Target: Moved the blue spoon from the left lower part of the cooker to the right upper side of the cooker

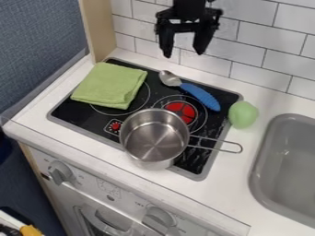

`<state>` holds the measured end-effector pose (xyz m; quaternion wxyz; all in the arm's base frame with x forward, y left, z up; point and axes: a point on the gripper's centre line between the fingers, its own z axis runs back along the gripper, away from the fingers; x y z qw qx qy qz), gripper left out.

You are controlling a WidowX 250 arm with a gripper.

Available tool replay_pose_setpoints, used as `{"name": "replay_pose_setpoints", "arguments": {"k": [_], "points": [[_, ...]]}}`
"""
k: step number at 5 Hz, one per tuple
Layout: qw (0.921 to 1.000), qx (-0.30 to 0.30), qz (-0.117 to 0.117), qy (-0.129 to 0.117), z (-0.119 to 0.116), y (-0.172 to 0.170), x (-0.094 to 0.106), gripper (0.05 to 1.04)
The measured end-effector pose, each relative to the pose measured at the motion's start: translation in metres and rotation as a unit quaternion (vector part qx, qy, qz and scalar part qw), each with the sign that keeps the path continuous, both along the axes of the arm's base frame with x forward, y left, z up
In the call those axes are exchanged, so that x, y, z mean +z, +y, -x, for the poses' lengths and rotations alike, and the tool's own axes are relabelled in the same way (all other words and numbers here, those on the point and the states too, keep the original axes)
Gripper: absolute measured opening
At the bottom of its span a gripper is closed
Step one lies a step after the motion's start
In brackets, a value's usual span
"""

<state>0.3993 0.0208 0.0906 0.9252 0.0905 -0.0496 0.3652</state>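
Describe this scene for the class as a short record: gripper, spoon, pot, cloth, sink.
gripper: open, empty, in front of the wall tiles
spoon: upper right of the cooktop, blue handle toward the right
pot: steel, upright, handle pointing right
cloth: green, folded, upper left of the cooktop
sink: gray, right of the cooktop

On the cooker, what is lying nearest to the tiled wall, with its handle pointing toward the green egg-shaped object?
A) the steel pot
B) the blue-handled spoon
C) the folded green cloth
B: the blue-handled spoon lies across the upper right part of the cooker, its handle end close to the green egg-shaped object.
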Motion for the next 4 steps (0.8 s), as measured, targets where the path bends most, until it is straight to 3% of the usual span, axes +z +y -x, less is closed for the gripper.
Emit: {"name": "replay_pose_setpoints", "arguments": {"k": [1,2,3,4], "points": [[0.9931,-0.105,-0.028,0.042,0.006,0.002,0.003,1.001],[0.9695,-0.231,0.013,0.082,0.016,-0.01,0.015,1.001],[0.957,-0.272,0.002,0.102,0.039,-0.004,0.025,1.001],[0.9462,-0.306,0.038,0.098,0.057,0.005,0.04,1.001]]}}
